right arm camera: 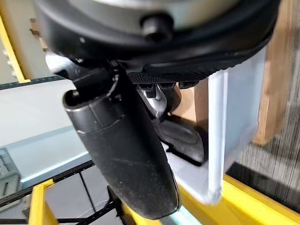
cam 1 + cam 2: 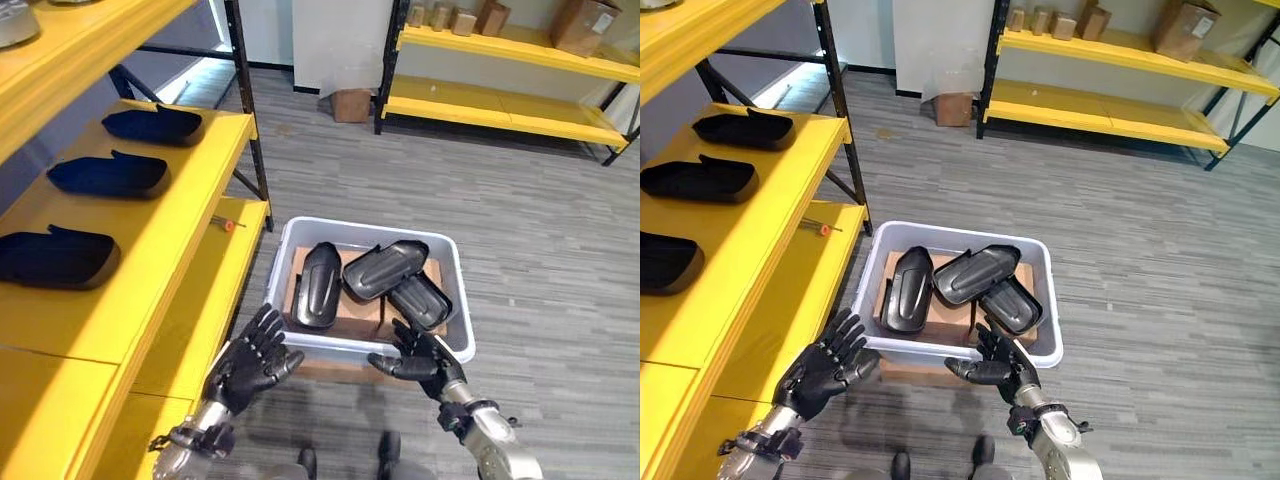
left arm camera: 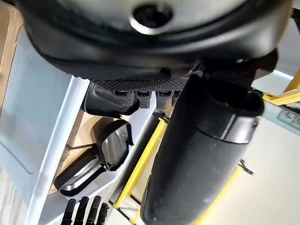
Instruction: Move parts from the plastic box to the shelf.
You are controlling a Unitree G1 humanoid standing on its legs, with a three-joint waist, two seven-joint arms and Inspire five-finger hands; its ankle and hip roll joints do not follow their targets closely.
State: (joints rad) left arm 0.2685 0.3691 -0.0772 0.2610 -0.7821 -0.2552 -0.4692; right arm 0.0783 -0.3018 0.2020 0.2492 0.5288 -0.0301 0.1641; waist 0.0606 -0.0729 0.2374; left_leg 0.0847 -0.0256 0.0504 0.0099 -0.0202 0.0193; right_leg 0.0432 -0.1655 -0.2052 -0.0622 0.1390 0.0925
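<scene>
Yellow shelf [image 2: 150,215]: stands beside the plastic box, on the robot's left. Its middle board carries three black moulded parts in a row: the one furthest from the box [image 2: 55,258], the middle one [image 2: 108,175], and a third [image 2: 152,124] toward the board's far end. Judged as the finished share of the job.

Plastic box [image 2: 455,290]: pale grey, sits on the floor on a piece of cardboard. Three black parts are left inside: one upright-lying shell [image 2: 318,285] on the shelf side, one [image 2: 385,268] across the centre, one [image 2: 420,300] under it, on the side away from the shelf. So roughly half appears done, half left.

Left hand [image 2: 252,362]: at the box's near rim, shelf-side corner, fingers spread and straight, holding nothing.

Right hand [image 2: 420,355]: at the near rim by the other corner, fingers loosely apart, empty. No part is lifted yet.
</scene>
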